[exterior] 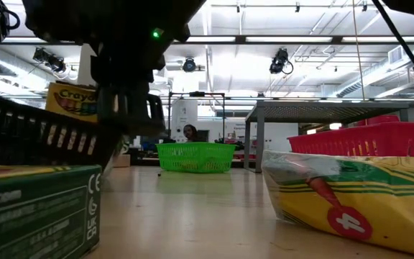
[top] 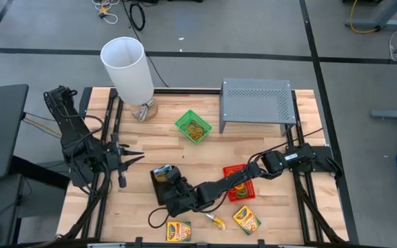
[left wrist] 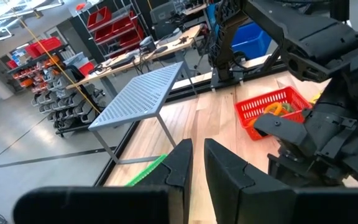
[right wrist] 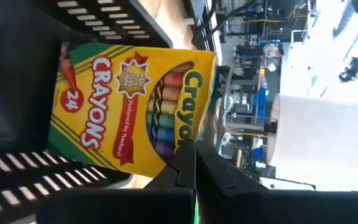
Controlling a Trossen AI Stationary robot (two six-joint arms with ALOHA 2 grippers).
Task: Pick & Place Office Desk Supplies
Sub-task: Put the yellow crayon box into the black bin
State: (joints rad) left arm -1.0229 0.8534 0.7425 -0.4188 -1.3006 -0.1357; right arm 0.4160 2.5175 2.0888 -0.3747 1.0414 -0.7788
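- The right gripper (top: 165,180), fingers together, hangs over the black tray (top: 163,195) at lower centre of the high view.
- A crayon box (right wrist: 132,106) stands in that tray, directly ahead of it, long axis upright.
- The left gripper (top: 133,160), fingers nearly together and holding nothing, waits at left, farther off.

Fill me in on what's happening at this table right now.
The right gripper is reached across to the black tray near the table's front, its fingers shut, with a crayon box standing in that tray right in front of it. The left gripper waits over the table's left side, holding nothing. Two more crayon boxes lie at the front edge, the red tray sits under the right arm, and the green tray sits farther back.
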